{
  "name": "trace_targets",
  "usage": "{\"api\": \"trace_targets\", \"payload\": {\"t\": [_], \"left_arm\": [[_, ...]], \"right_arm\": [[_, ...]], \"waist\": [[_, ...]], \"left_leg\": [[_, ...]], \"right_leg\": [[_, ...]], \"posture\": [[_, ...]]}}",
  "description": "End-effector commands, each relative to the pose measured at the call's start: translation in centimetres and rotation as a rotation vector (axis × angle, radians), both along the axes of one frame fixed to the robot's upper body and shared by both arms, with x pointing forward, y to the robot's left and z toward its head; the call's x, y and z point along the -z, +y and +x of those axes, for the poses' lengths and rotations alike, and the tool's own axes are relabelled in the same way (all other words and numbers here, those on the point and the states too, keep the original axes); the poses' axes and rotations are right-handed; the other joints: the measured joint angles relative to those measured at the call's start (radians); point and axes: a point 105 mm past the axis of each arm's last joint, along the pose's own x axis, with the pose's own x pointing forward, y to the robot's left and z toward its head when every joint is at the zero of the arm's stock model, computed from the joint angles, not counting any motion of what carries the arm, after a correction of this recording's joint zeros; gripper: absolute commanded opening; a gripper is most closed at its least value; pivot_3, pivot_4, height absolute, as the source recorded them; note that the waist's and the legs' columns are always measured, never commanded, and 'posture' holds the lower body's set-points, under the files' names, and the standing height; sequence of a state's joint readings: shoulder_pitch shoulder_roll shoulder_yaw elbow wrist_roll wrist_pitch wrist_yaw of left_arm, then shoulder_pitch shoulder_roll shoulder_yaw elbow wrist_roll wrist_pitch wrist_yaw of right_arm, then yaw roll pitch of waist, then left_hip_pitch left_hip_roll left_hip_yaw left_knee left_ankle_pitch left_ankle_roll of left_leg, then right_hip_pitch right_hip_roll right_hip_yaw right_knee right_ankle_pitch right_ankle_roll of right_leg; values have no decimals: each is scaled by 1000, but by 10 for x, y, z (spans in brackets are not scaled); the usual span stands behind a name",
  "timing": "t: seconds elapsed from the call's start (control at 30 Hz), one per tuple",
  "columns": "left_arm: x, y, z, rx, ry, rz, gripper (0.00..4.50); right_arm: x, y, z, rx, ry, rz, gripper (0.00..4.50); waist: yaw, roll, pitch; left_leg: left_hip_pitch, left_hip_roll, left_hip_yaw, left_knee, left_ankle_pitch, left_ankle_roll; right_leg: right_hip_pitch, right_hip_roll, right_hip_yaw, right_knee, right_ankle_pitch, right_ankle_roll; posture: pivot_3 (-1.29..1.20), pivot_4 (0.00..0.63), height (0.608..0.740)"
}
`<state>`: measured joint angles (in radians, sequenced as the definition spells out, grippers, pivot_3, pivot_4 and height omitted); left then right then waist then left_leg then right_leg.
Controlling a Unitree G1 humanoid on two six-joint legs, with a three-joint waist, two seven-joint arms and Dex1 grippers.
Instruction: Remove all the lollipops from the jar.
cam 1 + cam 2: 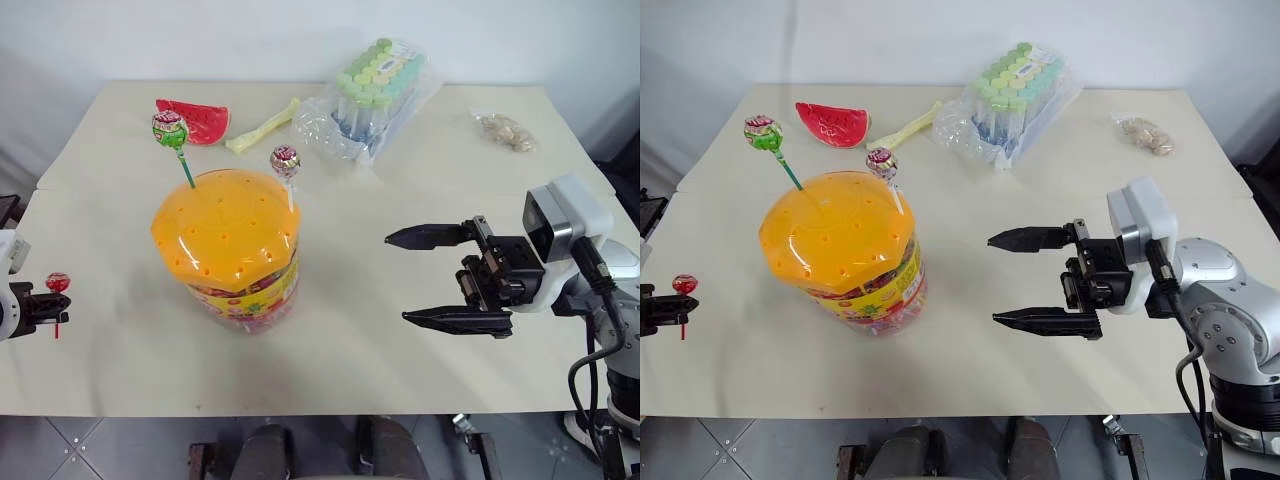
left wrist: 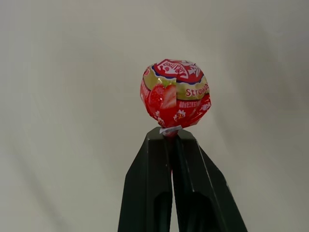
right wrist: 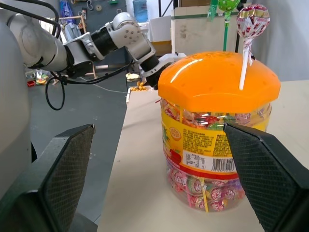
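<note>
The left gripper (image 1: 52, 303) is pinched tight on the thin red stick of the red strawberry-wrapped lollipop (image 2: 175, 94), its two black fingers (image 2: 147, 188) pressed together just under the round wrapped head, which stands upright above the fingertips over the cream tabletop (image 1: 400, 220). This sweet is already out of the large clear plastic jar with the domed orange lid full of small holes (image 1: 228, 228), which stands well off to the inner side of that hand — so the step in hand looks to be setting the red one down. To do it well, I would lower the hand toward the bare table beneath it, clear of the jar, and part the fingers only when the stick is close to the surface, so the round head does not roll off the near edge. Two lollipops are left in the lid: the green-and-red one on a green stick (image 1: 170, 129) and the pink-purple one on a white stick (image 1: 285, 161), both poking up from holes on the far half of the dome. The right gripper (image 1: 447, 278) hangs with its fingers spread wide and nothing between them, pointing across at the jar, which sits just beyond its fingertips; it seems placed to steady the tub — a useful brace, since pulling a stick from a snug hole could tip or drag the jar. Each pull should go straight along the stick's own line, gripping low near the lid.
</note>
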<state>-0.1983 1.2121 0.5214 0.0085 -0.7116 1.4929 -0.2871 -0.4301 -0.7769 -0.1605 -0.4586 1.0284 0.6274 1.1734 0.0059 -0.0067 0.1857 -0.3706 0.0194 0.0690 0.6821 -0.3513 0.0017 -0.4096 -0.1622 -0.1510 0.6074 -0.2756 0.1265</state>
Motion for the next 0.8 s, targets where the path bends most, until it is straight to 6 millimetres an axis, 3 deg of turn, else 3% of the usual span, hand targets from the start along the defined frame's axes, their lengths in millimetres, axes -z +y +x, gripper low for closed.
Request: {"api": "trace_targets", "payload": {"t": [0.03, 0.4, 0.5, 0.63, 0.8], "left_arm": [[-10, 8, 3, -48, -15, 15, 270], [-30, -1, 8, 7, -7, 39, 3626], [-51, -17, 17, 96, -79, 54, 4485], [-91, -59, 32, 361, -298, 39, 4485], [-136, -100, 26, 749, -690, 22, 4485]], "right_arm": [[-6, 1, -3, -11, -43, 16, 4500], [-7, 2, 0, -8, -59, 20, 4500], [-8, 3, 2, -4, -66, 20, 4500], [-9, 2, 4, 0, -78, 16, 4500], [-12, 0, 6, 24, -97, 16, 4500]], "waist": [[0, 0, 0], [-4, -1, 0], [-4, -1, 0], [2, -2, 1], [0, -2, 1]], "left_leg": [[0, 0, 0, 0, 0, 0], [0, 0, 2, 0, 0, 0], [0, 0, 3, 0, 0, 0], [0, 0, 3, 1, 0, 0], [0, 0, 4, 1, 0, 0]], "right_leg": [[0, 0, 0, 0, 0, 0], [-1, 0, 2, 1, 0, 0], [-2, 0, 2, 1, 0, 0], [-2, 0, 3, 2, 0, 0], [-2, 0, 4, 2, 0, 0]], "posture": [[0, 150, 740], [0, 150, 740], [0, 150, 740], [0, 150, 740], [0, 150, 740]]}}
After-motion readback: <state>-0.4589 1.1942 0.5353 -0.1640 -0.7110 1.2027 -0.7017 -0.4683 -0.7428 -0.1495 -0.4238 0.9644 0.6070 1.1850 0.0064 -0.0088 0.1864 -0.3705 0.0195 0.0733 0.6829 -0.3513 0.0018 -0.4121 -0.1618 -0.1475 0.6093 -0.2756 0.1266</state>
